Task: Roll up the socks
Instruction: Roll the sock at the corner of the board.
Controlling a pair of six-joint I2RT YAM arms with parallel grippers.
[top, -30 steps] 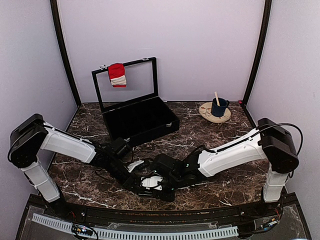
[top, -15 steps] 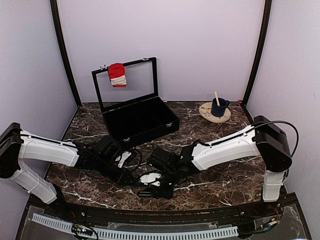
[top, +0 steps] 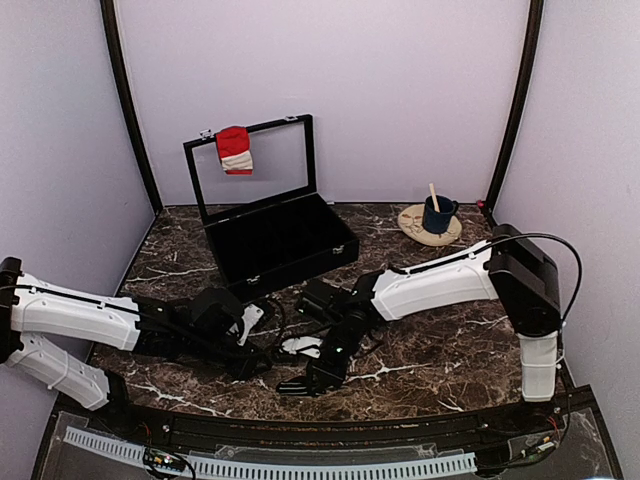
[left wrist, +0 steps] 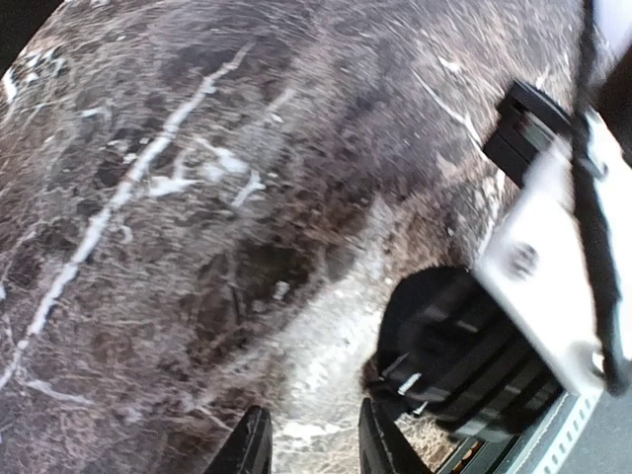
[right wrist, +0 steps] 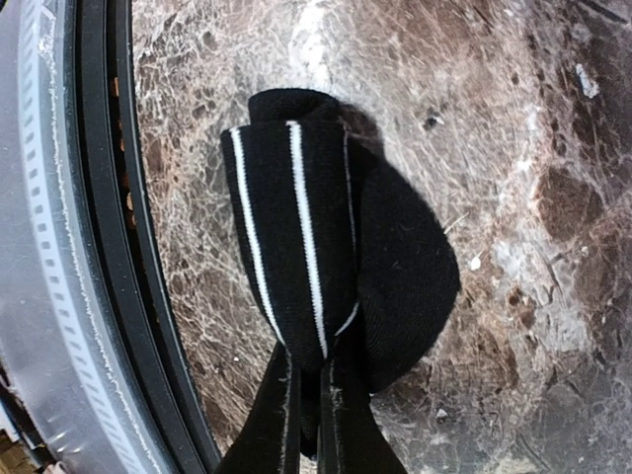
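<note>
Right gripper (right wrist: 316, 420), pinching rolled black striped sock (right wrist: 296, 247) at near table (right wrist: 494, 148) edge; left gripper (left wrist: 313, 420), spread, empty, now drawn back leftward, leaving one grip holding the roll; red sock (top: 235, 150) draped on far case (top: 300, 255).

Our two arms are white shells over black joints, left arm (top: 75, 306) at 8 o'clock, right arm (top: 432, 285) at 4. Thin black cable (top: 579, 280) loops off the right shoulder; fingers (left wrist: 250, 449) black too.
</note>
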